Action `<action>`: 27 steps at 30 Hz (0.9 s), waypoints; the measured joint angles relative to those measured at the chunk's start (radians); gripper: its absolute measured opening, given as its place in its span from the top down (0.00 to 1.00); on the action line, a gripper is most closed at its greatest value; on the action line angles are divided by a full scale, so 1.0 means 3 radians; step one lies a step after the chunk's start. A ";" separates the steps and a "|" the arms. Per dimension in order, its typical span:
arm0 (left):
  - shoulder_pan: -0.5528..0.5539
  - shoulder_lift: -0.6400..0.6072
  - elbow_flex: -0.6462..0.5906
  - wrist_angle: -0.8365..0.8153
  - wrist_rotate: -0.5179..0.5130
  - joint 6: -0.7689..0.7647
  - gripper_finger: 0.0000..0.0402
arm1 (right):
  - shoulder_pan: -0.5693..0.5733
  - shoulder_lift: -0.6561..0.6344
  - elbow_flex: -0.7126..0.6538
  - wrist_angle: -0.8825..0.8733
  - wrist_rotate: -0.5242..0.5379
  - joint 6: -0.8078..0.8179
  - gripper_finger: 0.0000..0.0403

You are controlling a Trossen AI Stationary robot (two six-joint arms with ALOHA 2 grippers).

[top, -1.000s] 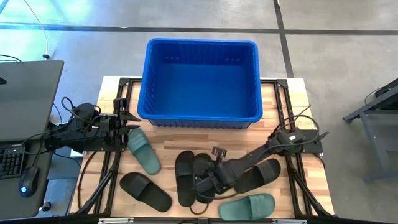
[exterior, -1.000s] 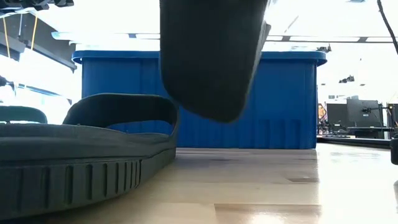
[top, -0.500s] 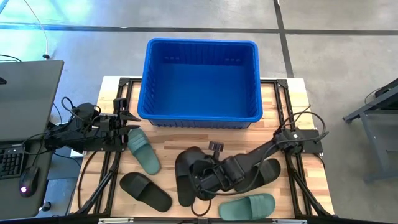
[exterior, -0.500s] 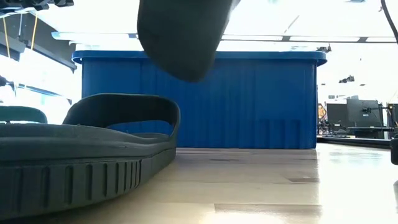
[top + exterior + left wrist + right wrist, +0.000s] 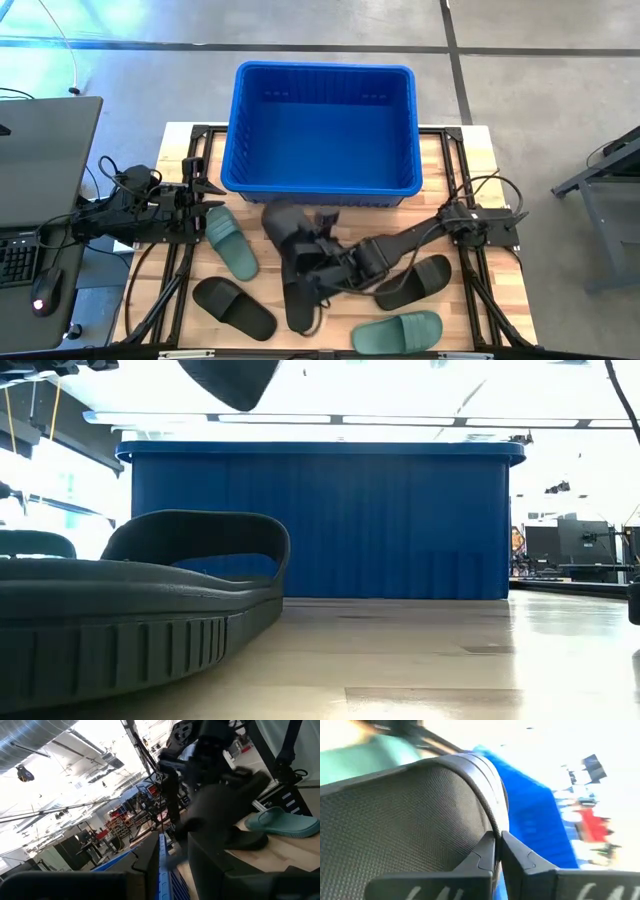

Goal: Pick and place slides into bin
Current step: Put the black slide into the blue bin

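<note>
Occupying the far half of the wooden table [image 5: 460,170], the blue bin [image 5: 325,125] stands empty, its long side facing the arms; in the low view its ribbed wall [image 5: 320,525] fills the middle of the picture. The right arm [image 5: 420,235] reaches from the table's right edge toward the centre, and the right gripper [image 5: 315,245] is clamped on the strap of a black slide [image 5: 285,228], carried above the table just in front of the bin's near wall; the right wrist view shows both fingers [image 5: 490,852] pinched close together over the textured strap edge. Only the toe of this lifted slide [image 5: 230,375] shows at the upper edge of the low view. The left arm [image 5: 120,212] waits at the table's left edge, its gripper [image 5: 200,190] near the bin's left corner; its fingers are slightly apart. On the tabletop lie a second black slide [image 5: 298,295] under the right arm, a third black slide [image 5: 234,307] near the front left, a fourth black slide [image 5: 418,280] to the right, a green slide [image 5: 230,242] beside the left gripper, and another green slide [image 5: 397,331] at the front edge.
</note>
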 joint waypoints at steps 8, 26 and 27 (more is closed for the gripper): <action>0.0000 0.0000 0.0000 0.0050 0.0000 -0.0003 0.78 | -0.0486 -0.0003 0.0001 0.0283 0.0545 -0.0532 1.00; 0.0000 0.0000 0.0000 0.0051 0.0000 -0.0003 0.78 | -0.2235 -0.0004 -0.0159 0.1596 -0.1528 -0.0915 1.00; 0.0000 0.0000 0.0000 0.0050 0.0000 -0.0003 0.78 | -0.2291 -0.0004 -0.0211 0.1648 -0.1588 -0.0902 1.00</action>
